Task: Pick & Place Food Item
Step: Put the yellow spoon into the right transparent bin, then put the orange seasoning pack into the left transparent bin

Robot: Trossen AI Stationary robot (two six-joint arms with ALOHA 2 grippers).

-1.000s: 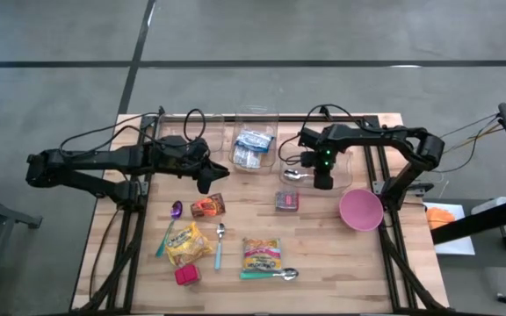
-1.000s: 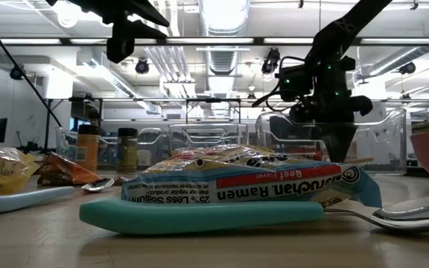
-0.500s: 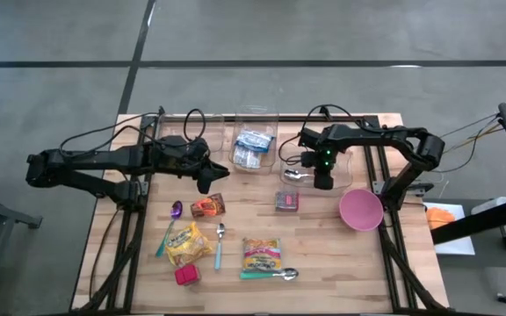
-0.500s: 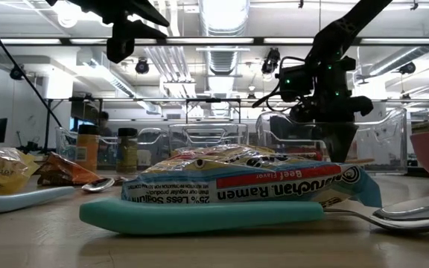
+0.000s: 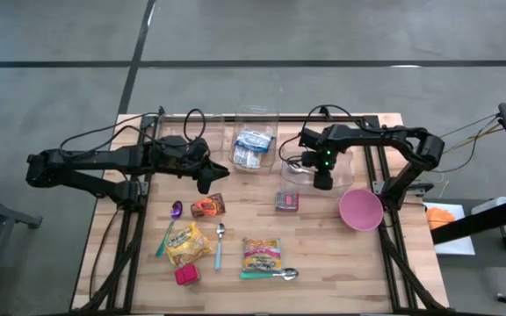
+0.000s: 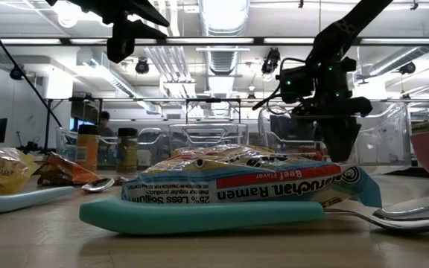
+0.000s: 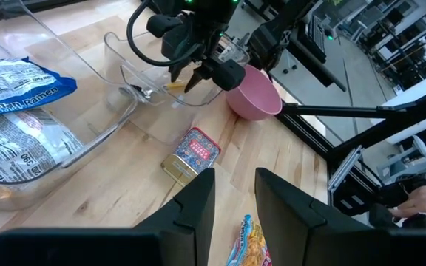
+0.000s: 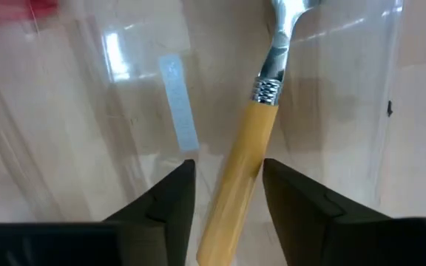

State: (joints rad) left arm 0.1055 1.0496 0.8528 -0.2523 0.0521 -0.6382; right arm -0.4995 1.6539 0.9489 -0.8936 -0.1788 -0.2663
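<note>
A spoon with a yellow handle (image 8: 242, 159) lies in a clear container (image 5: 292, 163) at the far right of the table. My right gripper (image 5: 322, 182) points down into that container, open, one finger on each side of the handle. My left gripper (image 5: 207, 182) hangs open and empty above the table's far left part. A ramen packet (image 5: 253, 147) lies in a second clear container (image 5: 255, 116). Two more food packets (image 5: 261, 254), (image 5: 187, 243) and an orange snack (image 5: 207, 206) lie on the wood. My right gripper has its fingers (image 8: 165, 203) across the spoon's handle (image 8: 224, 203), coming from above with one on each side. I cannot tell whether either finger touches the handle. The spoon's metal neck (image 8: 268, 89) lies toward the container's floor.
A pink bowl (image 5: 360, 209) stands near the right edge and a red tin (image 5: 287, 201) just near of the right container. Loose spoons (image 5: 176, 211), (image 5: 219, 244), (image 5: 271, 275) and a small red block (image 5: 187, 276) lie among the packets.
My right gripper has opened in place over the clear container; in the low view its fingers stand wider apart than half a second ago.
</note>
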